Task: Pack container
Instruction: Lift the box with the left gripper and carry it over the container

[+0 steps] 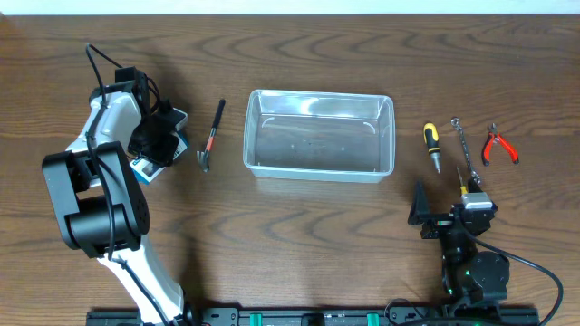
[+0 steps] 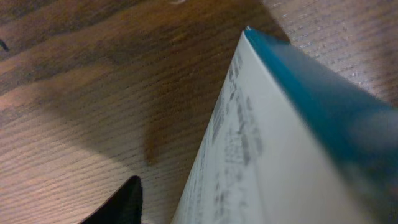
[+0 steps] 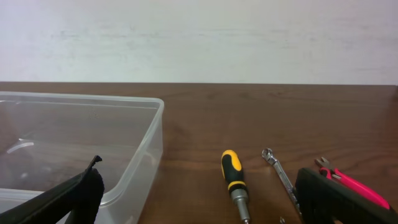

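Container (image 1: 319, 136) empty, 0 packed. L pincer (image 1: 159, 145) on box (image 2: 267, 149) at 9 o'clock, grip can't tell; R pincer (image 3: 199, 186) released.

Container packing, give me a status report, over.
Left gripper at the box, grip unclear. Right gripper open. Container empty. Screwdriver, wrench, pliers outside it, nothing blocking.

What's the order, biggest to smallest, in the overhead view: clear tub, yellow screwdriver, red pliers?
clear tub, by far
yellow screwdriver and red pliers: about the same size, so no ranking between them
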Controlling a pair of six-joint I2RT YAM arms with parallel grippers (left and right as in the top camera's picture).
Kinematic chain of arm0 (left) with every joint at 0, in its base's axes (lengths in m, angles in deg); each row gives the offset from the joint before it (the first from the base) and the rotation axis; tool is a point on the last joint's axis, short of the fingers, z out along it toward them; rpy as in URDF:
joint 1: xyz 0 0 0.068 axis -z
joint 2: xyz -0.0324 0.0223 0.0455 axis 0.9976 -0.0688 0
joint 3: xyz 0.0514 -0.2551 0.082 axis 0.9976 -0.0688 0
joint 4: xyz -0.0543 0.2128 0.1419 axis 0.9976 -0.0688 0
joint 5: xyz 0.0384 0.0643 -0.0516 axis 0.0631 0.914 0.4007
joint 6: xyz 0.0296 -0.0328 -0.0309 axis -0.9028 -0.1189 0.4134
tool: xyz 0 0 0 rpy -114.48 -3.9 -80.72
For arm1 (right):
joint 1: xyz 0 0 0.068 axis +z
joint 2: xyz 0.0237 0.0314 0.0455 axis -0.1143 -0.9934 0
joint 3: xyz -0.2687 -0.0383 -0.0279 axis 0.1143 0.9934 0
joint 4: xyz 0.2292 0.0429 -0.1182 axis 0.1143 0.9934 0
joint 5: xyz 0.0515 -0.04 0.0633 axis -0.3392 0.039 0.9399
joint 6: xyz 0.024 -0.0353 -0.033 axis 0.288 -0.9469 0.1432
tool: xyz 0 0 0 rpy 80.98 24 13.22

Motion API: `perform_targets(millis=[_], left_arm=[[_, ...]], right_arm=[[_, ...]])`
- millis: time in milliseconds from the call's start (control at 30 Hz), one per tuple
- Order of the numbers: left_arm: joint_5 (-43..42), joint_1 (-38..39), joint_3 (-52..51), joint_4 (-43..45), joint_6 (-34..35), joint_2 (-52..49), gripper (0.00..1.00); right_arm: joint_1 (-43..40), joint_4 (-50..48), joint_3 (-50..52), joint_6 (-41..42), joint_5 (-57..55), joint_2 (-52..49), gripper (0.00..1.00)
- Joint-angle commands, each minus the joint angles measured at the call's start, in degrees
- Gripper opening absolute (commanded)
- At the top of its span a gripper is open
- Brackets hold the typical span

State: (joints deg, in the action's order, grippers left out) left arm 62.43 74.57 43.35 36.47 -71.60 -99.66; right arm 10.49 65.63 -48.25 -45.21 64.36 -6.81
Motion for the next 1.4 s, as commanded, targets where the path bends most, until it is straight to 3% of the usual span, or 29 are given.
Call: perform_targets(millis=[0, 67, 233, 567, 900, 1067, 1367], left_arm=[[-0.11, -0.24, -0.59, 0.17, -0.35, -0.11, 0.27], [-0.11, -0.24, -0.52, 0.15, -0.35, -0.11, 0.15], [-0.13, -0.24, 0.24, 0.09, -0.07, 0.15, 0.07], [-0.11, -0.24, 3.21, 0.85, -0.07, 6.78, 0.07], [-4.79, 1.57, 6.51, 3.61, 0.11, 21.46, 0.06], [-12.09, 6.43, 6.56, 7.5, 0.17, 29.14, 0.06], [-14.32, 20.63, 6.56, 13.35, 5.62, 36.15, 0.06]], right_arm=[[-0.59, 0.13, 0.15, -0.63, -0.22, 0.35, 0.99], [-0.59, 0.13, 0.15, -0.63, -0.22, 0.35, 0.99], [-0.59, 0.13, 0.15, -0.63, -0.22, 0.35, 0.99], [-0.59, 0.15, 0.15, -0.63, -0.22, 0.35, 0.99], [-0.59, 0.13, 0.15, -0.63, -0.22, 0.35, 0.99], [-0.59, 0.13, 0.17, -0.63, -0.22, 0.35, 0.99], [-0.59, 0.13, 0.15, -0.63, -0.22, 0.35, 0.99]])
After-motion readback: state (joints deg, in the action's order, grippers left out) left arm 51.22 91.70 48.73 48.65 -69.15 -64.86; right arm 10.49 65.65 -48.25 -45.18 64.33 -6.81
